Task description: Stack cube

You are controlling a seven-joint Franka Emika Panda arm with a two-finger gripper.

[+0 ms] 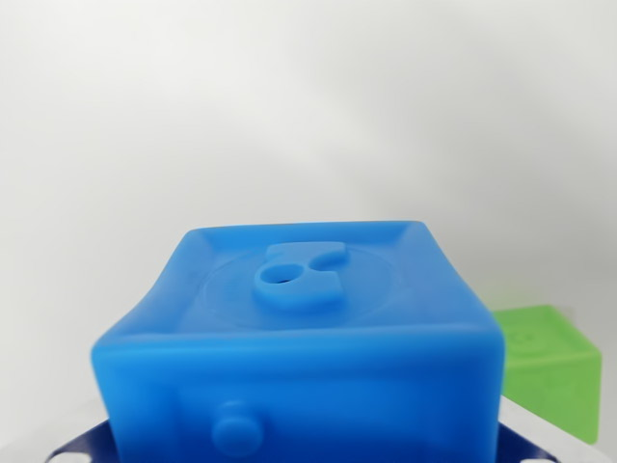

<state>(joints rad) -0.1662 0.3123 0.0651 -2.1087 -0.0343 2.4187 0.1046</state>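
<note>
Two cubes showed: one blue cube (pixel 299 347) filling the wrist view's lower centre, raised-emblem face upward, no evident long axis; one green cube (pixel 551 371) behind at the right. Gripper unseen, its state unknowable.

A plain white desk (pixel 308 106) filled the background, blurred and featureless, with soft grey shadowing spread across its upper part.

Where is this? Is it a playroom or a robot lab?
Probably a robot test table, though it's hard to be sure. All that shows is a plain white surface, a big blue toy cube close to the camera, and a green cube on the wrist view's right. The hand is not in view.
</note>
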